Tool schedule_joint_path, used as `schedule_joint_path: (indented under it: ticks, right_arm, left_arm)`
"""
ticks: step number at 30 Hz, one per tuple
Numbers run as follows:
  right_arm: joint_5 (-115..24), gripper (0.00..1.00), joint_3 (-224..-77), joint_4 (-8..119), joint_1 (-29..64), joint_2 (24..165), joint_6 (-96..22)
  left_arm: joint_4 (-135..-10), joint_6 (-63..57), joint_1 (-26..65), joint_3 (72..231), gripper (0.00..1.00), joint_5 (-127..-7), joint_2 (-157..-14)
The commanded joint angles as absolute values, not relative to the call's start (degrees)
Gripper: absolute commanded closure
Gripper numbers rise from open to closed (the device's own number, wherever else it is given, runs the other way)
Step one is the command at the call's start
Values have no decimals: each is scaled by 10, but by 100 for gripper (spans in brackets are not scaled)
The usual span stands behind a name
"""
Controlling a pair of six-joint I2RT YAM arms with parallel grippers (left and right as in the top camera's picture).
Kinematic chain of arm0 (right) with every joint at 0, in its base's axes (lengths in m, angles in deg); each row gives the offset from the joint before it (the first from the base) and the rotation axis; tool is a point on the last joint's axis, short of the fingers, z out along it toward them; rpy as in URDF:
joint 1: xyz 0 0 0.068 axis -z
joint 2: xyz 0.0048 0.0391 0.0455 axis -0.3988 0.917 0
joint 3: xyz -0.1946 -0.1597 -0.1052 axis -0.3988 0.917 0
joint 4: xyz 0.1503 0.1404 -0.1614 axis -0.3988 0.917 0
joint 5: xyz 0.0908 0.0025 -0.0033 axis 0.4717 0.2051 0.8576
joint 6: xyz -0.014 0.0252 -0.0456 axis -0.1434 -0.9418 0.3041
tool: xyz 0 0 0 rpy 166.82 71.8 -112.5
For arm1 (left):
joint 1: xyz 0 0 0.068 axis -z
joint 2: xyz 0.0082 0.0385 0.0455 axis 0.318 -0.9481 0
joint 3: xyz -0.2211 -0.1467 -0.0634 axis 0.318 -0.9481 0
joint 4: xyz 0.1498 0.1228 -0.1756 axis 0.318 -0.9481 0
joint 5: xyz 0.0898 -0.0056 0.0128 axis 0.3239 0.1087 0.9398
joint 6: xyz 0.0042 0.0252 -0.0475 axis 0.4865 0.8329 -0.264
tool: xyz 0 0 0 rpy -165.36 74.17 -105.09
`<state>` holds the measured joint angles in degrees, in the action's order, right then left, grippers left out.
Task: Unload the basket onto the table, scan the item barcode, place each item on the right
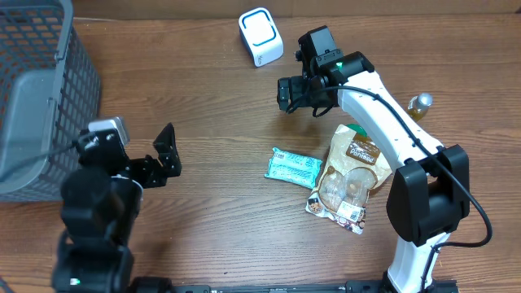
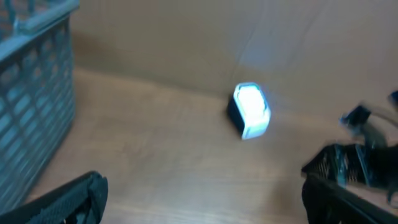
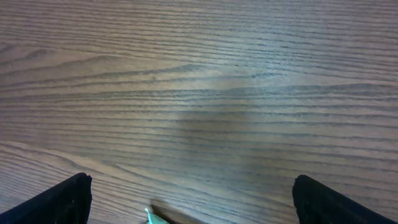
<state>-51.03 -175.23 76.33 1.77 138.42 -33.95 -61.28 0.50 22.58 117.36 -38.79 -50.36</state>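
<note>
Scanner (image 1: 260, 37) by far edge, basket (image 1: 32, 98) at left

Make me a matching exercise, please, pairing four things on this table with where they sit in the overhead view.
Things:
1 basket
2 scanner
3 teal packet
4 snack pouch

Places:
A just right of the packet
B far edge of the table
C left edge
D mid-table

Pairs: 1-C, 2-B, 3-D, 4-A
</note>
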Motion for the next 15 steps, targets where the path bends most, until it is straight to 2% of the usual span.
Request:
schedule_joint_path:
  ticks: [1, 7, 15]
  right_arm:
    - [-513, 0, -1752, 762, 21, 1384, -341]
    - [-513, 0, -1752, 762, 21, 1384, -341]
    - [-513, 0, -1752, 762, 21, 1384, -341]
  left_arm:
    - [-508, -24, 227, 1086, 0, -394, -445]
    - [-270, -24, 227, 934, 0, -394, -346]
    - [-224, -24, 227, 836, 0, -394, -255]
